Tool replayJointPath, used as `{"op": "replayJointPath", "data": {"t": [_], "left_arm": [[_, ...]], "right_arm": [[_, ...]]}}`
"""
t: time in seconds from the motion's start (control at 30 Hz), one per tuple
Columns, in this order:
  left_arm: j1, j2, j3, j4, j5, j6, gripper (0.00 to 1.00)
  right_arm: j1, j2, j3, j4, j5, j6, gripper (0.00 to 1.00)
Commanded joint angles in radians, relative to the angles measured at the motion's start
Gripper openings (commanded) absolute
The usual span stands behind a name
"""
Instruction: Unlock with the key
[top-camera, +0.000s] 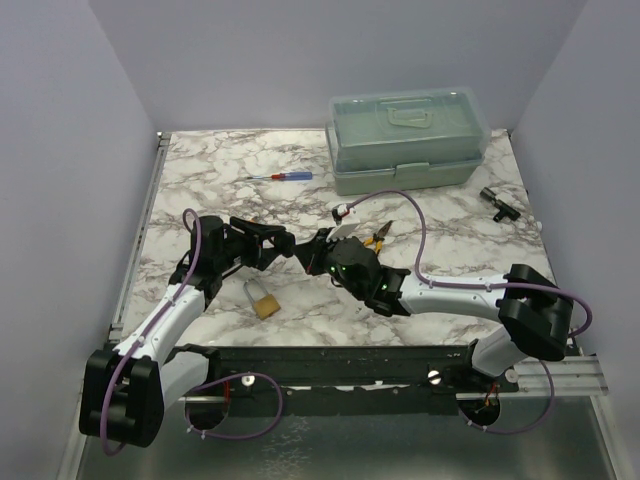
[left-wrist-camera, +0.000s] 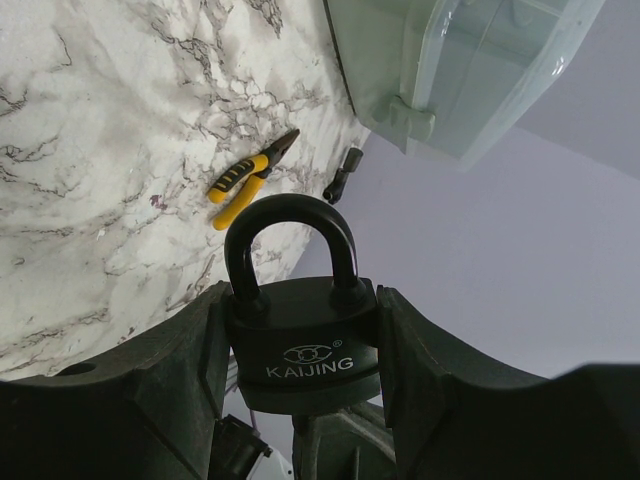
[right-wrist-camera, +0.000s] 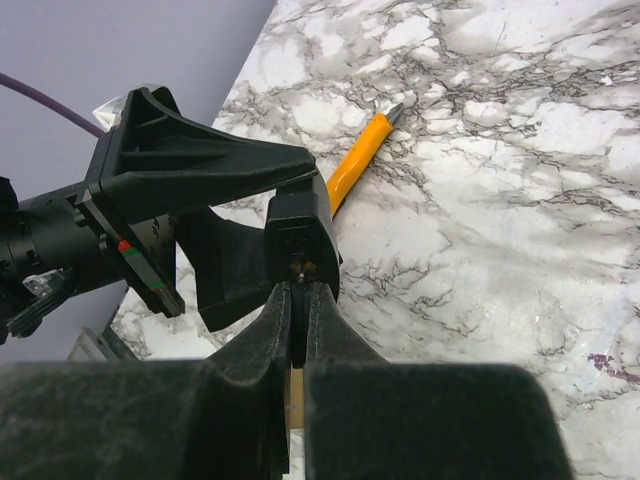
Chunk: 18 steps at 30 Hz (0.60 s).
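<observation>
Two padlocks are in view. The black padlock (left-wrist-camera: 300, 350) carries the white word KAIJING under a linked-ring logo with a small ® mark. The left claw (left-wrist-camera: 302, 310) holds it by the body, one finger on each side and set as wide as the lock, with the shackle pointing away from the wrist. The brass padlock (top-camera: 262, 300) lies on the desk (top-camera: 200, 170) just beneath that claw, toward the arm bases.

The right claw (right-wrist-camera: 298, 300) is pinched almost closed on the key (right-wrist-camera: 298, 325). The key shows only as a thin dark strip between the fingertips, its end at the brass-coloured keyhole in the black padlock's underside, straight ahead of the claw.

One pair of yellow-handled pliers (top-camera: 378, 238) lies on the desk just beyond the right claw. One red-and-blue screwdriver (top-camera: 290, 176), one pale green lidded box (top-camera: 408, 140) and one small black part (top-camera: 497, 203) lie farther out.
</observation>
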Motion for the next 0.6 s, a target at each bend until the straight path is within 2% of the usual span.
{"op": "replayJointPath", "data": {"t": [0.0,0.57], "left_arm": [[-0.026,-0.038,-0.001,0.066,0.136,-0.019,0.0],[-0.025,-0.059,0.004,0.062,0.152,-0.029,0.0]], "right_arm": [[0.005,-0.02,0.008,0.09,0.023,0.014,0.0],[-0.008,0.066,0.067,0.126,0.017,-0.017,0.0]]}}
